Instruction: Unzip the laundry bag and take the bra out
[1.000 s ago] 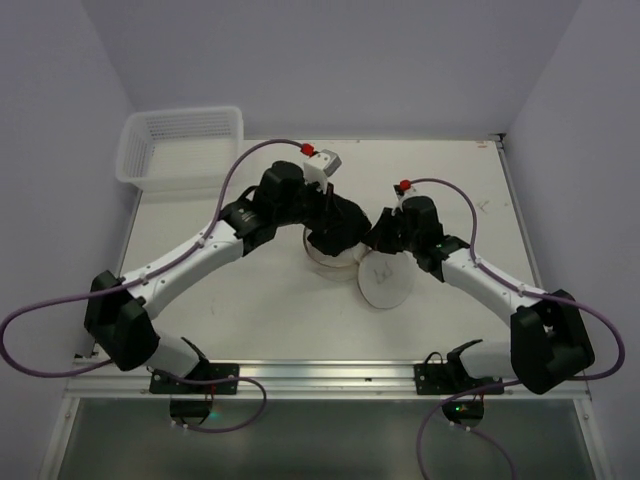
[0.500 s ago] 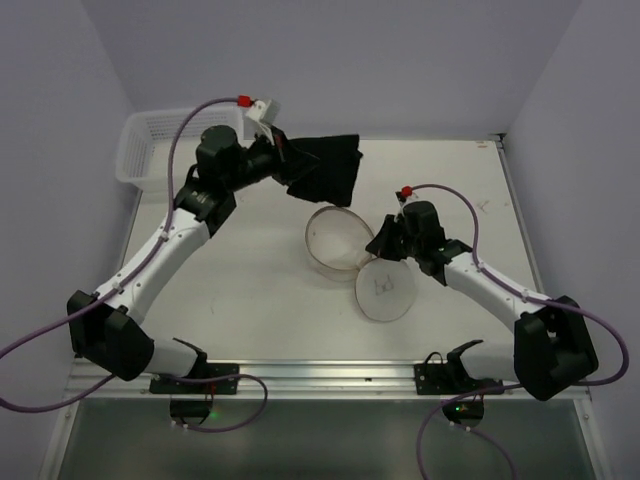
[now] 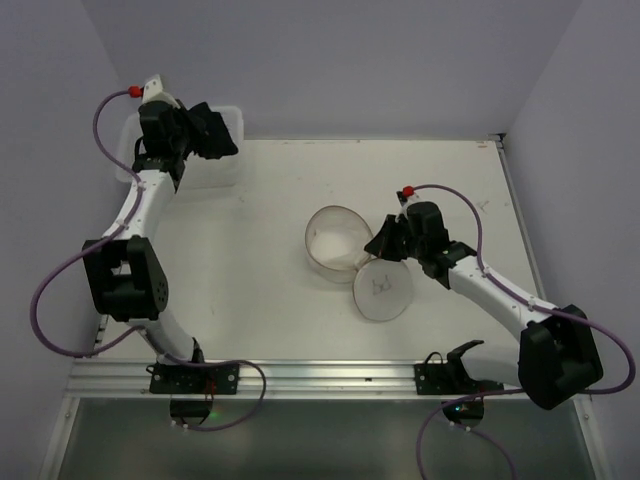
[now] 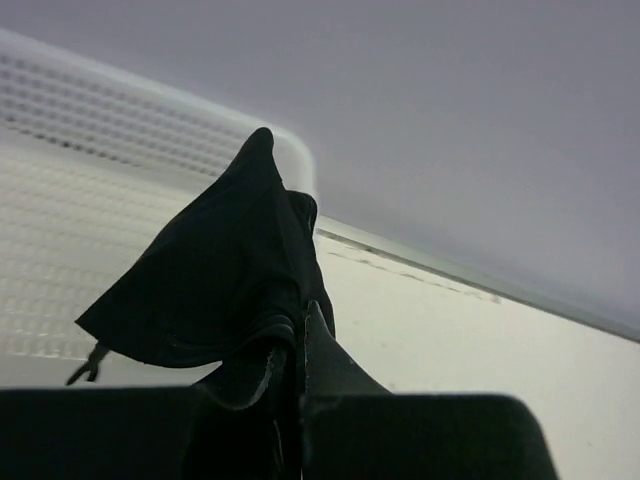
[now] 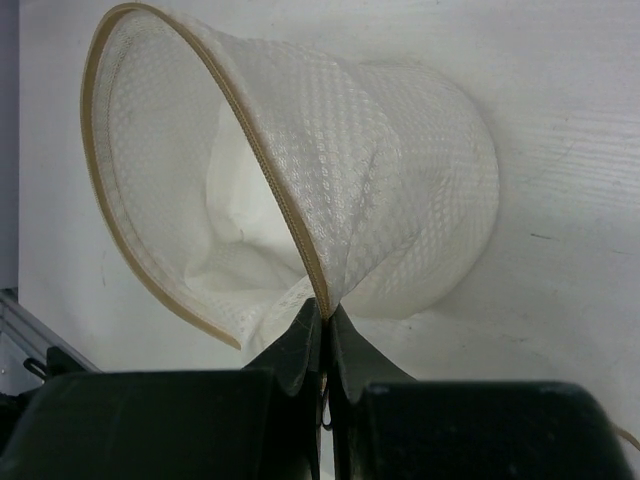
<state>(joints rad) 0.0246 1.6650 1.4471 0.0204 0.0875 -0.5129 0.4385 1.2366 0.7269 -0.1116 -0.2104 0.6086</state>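
Note:
The white mesh laundry bag [image 3: 335, 240] lies open in the middle of the table, its round lid [image 3: 383, 289] with the black pictogram flipped out toward me. In the right wrist view its beige rim [image 5: 250, 150] stands open and the inside looks empty. My right gripper [image 3: 382, 247] is shut on the bag's rim [image 5: 322, 300]. My left gripper [image 3: 212, 140] is shut on the black bra [image 4: 215, 280] and holds it over the white basket [image 3: 225, 165] at the back left. The bra's far end hangs free.
The white plastic mesh basket [image 4: 90, 190] stands at the table's back left corner against the wall. The table's right edge [image 3: 520, 220] and the metal front rail [image 3: 320, 375] bound the surface. Purple cables loop from both arms.
My left arm pulled the black bra out of the bag and swung it up and left to above the basket. The bag now lies open. My right gripper kept its hold on the rim.

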